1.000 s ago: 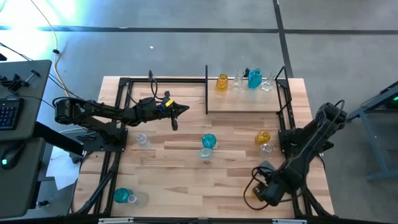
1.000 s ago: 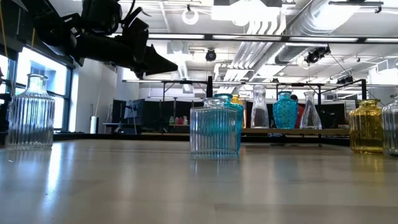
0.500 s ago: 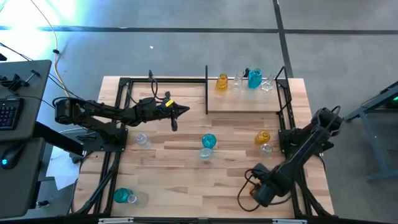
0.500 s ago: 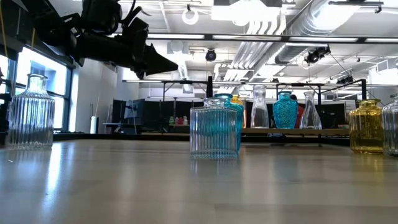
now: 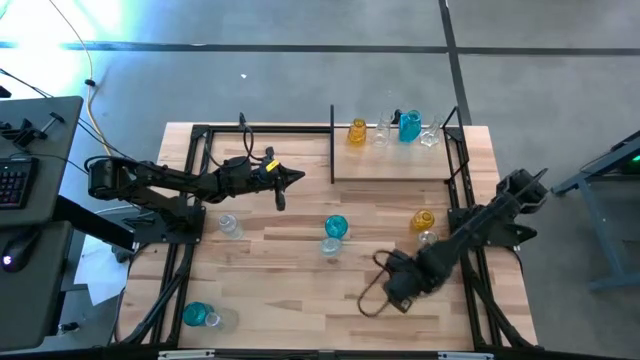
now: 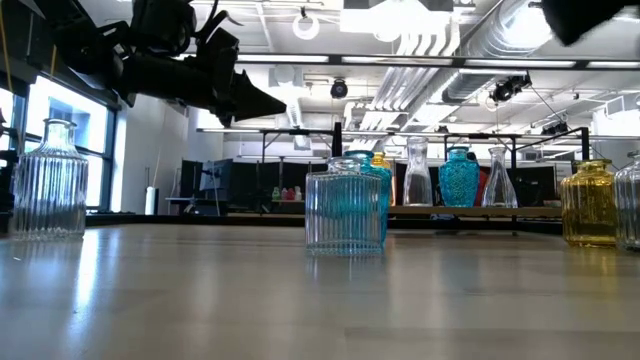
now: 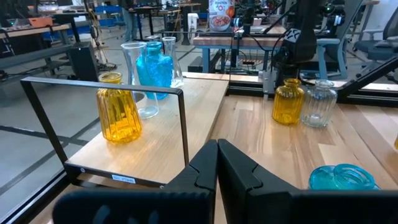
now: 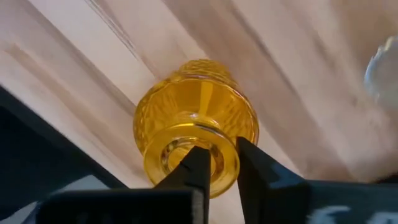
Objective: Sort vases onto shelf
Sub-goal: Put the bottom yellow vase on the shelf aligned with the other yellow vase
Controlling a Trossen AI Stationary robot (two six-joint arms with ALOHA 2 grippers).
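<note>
The right tool, fingers pressed nearly together, holds the amber vase up by its rim; the left tool is pressed together.

A robotics lab or workshop in an open industrial hall is shown. Exposed silver ventilation ducts and strip lights are seen under the ceiling in the low view. A grey concrete floor surrounds the pale wooden counter, to which black metal framing is fixed. A black keyboard lies on a side desk. Further workbenches, a dark office chair and cabling are visible in the left wrist view.
</note>
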